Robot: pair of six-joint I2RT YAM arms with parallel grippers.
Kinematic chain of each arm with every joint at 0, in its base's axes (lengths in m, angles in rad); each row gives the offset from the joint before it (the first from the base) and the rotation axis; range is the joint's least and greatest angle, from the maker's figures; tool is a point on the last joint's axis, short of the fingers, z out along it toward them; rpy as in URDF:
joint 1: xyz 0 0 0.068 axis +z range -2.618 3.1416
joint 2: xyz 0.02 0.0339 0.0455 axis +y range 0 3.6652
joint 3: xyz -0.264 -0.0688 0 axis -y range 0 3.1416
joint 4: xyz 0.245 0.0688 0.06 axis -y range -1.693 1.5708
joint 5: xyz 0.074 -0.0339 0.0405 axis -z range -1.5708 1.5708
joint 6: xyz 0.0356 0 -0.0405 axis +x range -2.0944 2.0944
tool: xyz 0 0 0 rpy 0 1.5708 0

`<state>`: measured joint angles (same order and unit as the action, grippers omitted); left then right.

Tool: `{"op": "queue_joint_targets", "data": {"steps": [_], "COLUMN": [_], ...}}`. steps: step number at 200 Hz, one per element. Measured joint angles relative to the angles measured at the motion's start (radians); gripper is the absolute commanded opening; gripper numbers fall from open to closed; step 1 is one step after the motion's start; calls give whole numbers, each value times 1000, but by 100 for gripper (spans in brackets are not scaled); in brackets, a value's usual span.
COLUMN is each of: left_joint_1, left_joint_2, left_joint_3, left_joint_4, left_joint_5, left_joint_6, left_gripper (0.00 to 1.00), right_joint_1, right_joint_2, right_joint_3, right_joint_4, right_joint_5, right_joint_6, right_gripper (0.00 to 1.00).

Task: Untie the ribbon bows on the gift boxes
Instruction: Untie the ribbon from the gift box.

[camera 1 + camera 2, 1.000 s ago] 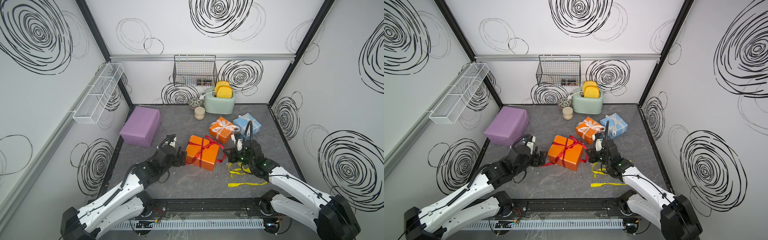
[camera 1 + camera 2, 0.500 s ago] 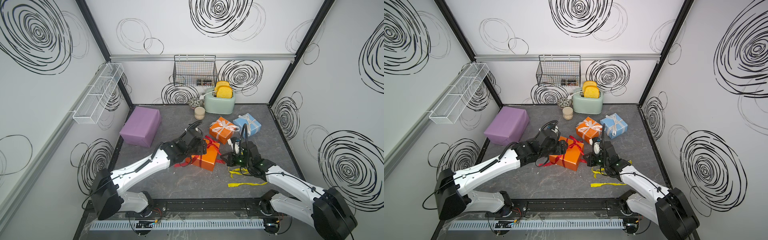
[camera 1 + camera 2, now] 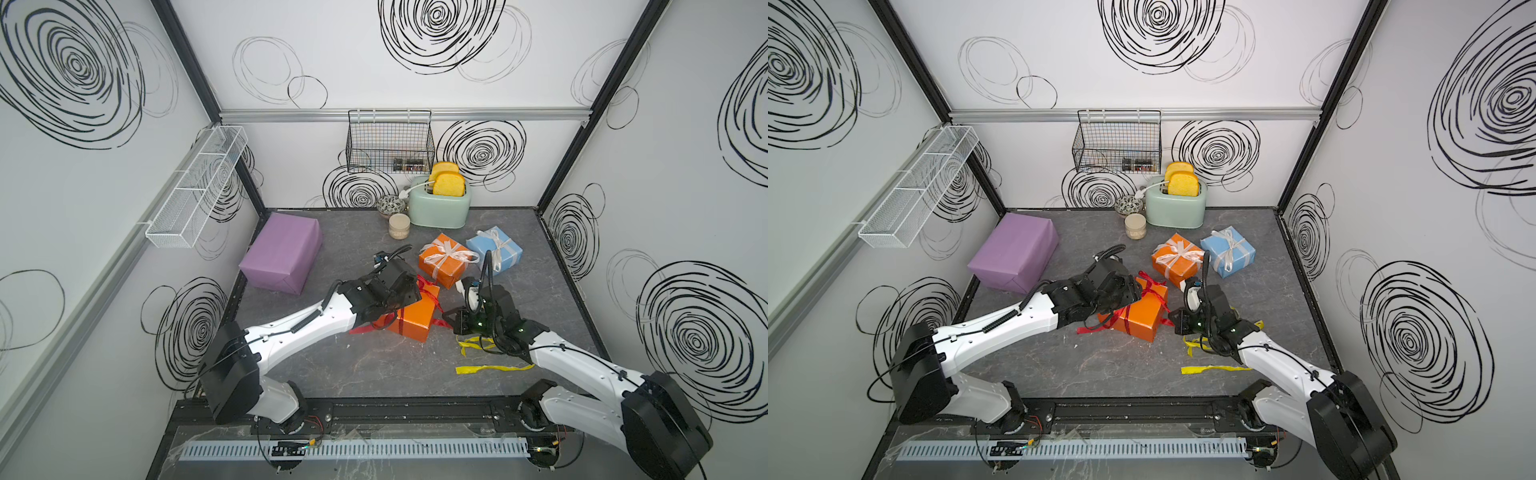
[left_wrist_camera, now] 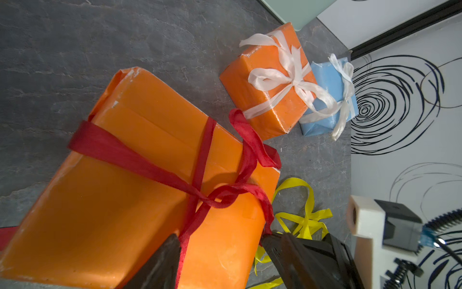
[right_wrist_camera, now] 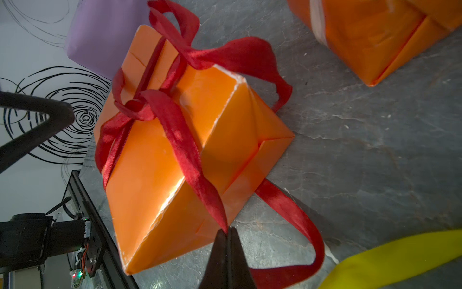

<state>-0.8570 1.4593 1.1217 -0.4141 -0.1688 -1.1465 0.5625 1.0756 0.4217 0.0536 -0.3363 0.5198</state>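
Observation:
The medium orange gift box (image 3: pixel 409 320) (image 4: pixel 125 200) lies mid-table, its dark red ribbon (image 4: pixel 140 162) (image 5: pixel 180 140) still knotted on top. My left gripper (image 4: pixel 217 240) (image 3: pixel 409 291) is open, with its fingers above the box; one finger hangs over the top face and the other sits by the side edge. My right gripper (image 5: pixel 227 232) (image 3: pixel 446 322) is shut on a tail of the red ribbon. A smaller orange box (image 3: pixel 444 259) and a light-blue box (image 3: pixel 494 249) each carry a tied white bow. The lilac box (image 3: pixel 282 251) is bare. A yellow ribbon (image 3: pixel 492 368) lies loose.
A mint toaster (image 3: pixel 440 203) with toast, a small jar (image 3: pixel 399 226) and a patterned bowl (image 3: pixel 390 204) stand at the back. A black wire basket (image 3: pixel 390 143) hangs on the rear wall and a white mesh shelf (image 3: pixel 195 187) on the left wall.
My left arm has swung from beside the medium orange box to over it, and its jaws have narrowed. The right gripper has kept its hold on the red ribbon, shifting slightly.

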Motion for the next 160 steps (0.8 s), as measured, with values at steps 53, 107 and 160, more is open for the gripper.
{"op": "queue_joint_targets", "data": {"steps": [53, 107, 160], "left_joint_1": [40, 53, 80], "left_joint_2": [63, 147, 175], "left_joint_3": [0, 60, 92], "left_joint_4": [14, -14, -46], "left_joint_5": [15, 18, 10], "left_joint_6": [-51, -37, 4], "left_gripper": [58, 49, 33], "right_joint_1": [23, 61, 78], "right_joint_2": [10, 11, 10], "right_joint_3": [-6, -6, -19], "right_joint_4": [23, 39, 54], "right_joint_5": [16, 43, 69], "right_joint_6": [-1, -8, -12], "right_gripper": [0, 0, 0]}}
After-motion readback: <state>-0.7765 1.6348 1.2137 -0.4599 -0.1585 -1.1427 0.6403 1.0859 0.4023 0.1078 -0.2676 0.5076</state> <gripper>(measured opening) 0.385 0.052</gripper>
